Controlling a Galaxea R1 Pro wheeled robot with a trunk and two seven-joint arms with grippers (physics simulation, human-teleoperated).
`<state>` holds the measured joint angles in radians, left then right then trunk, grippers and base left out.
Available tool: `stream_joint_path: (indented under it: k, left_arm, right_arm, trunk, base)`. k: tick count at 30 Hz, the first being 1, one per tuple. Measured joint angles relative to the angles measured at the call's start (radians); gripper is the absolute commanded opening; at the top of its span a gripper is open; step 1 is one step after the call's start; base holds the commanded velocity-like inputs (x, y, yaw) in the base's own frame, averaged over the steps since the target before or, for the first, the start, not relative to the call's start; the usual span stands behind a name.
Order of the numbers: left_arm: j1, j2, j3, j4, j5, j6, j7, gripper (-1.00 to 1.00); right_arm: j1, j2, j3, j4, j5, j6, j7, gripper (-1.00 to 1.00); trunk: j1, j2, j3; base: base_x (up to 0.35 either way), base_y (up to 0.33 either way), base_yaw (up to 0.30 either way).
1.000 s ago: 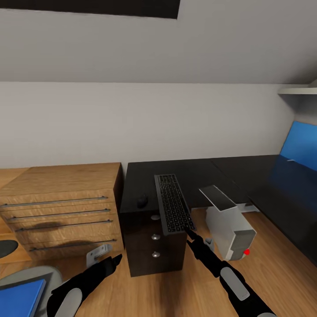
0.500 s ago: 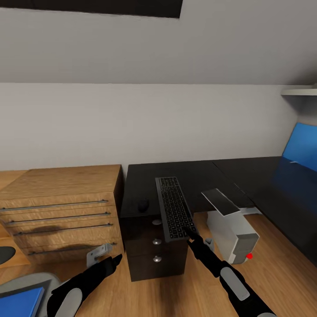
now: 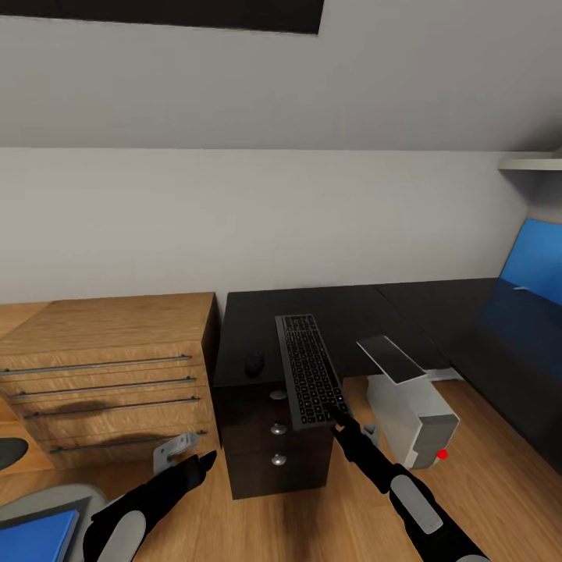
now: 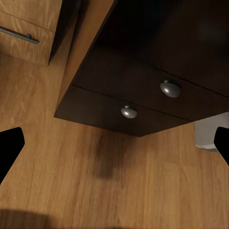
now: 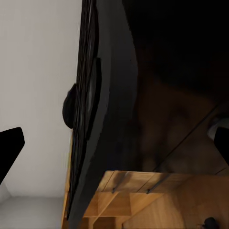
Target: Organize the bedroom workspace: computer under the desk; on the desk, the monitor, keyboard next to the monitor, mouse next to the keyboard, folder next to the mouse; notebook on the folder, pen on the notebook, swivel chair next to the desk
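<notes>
Keyboard rests on the black desk [image 3: 351,300] in a grey-walled attic bedroom.
The keyboard [image 3: 310,368] overhangs the front edge, the right gripper [image 3: 337,415] at its near end, fingers spread, gripping nothing; the left gripper [image 3: 204,459] hangs open over the floor.

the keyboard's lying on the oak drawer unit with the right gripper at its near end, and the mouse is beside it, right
Not quite. The keyboard lies on the black desk, not the oak drawer unit, which stands beside the desk. The head view shows this. The rest holds: the right gripper is at the keyboard's near end, and the mouse sits beside it.
</notes>
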<state>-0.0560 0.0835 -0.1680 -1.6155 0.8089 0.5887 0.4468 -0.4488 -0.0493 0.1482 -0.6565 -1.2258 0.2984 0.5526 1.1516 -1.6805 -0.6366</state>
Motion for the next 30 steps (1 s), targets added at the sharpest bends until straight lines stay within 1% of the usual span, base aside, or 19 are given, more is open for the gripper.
stream_joint_path:
  k: [16,30]
  left_arm:
    - [0.0,0.0,0.001,0.0,0.001,0.001,0.0,1.0]
    - [0.0,0.0,0.001,0.001,0.001,0.002,0.0,1.0]
  right_arm:
    - [0.0,0.002,0.0,0.02,-0.003,0.0,0.0,1.0]
    - [0.0,0.005,0.0,0.017,-0.002,0.002,0.003,1.0]
  trunk:
    - [0.0,0.0,0.0]
    - [0.0,0.0,0.0]
  base:
    - [0.0,0.0,0.0]
    - [0.0,0.0,0.0]
